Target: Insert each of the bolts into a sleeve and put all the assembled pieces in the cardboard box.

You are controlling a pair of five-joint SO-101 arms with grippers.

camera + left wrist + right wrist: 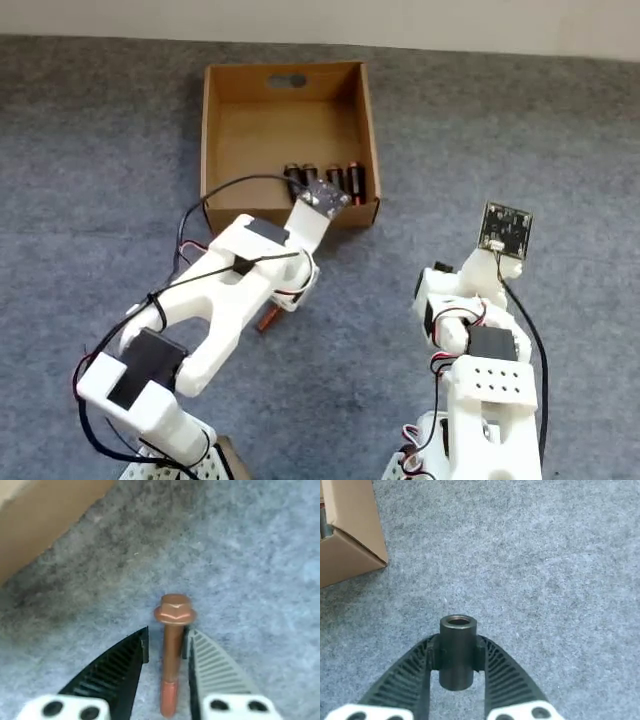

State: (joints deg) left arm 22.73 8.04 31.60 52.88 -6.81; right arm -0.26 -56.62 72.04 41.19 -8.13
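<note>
Grey carpeted table (480, 130), cardboard box (270, 135) atop

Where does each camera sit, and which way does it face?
High view: fixed overhead, looking down on the grey carpeted table, brown cardboard box, white left arm and right arm.
Left wrist view: on that wrist, looking along the left fingers at the copper-coloured flanged bolt between them.
Right wrist view: on that wrist, looking along the right fingers at the dark cylindrical sleeve they clamp.
Shared: the box's edge shows in both wrist views; the bolt in the high and left wrist views.
</note>
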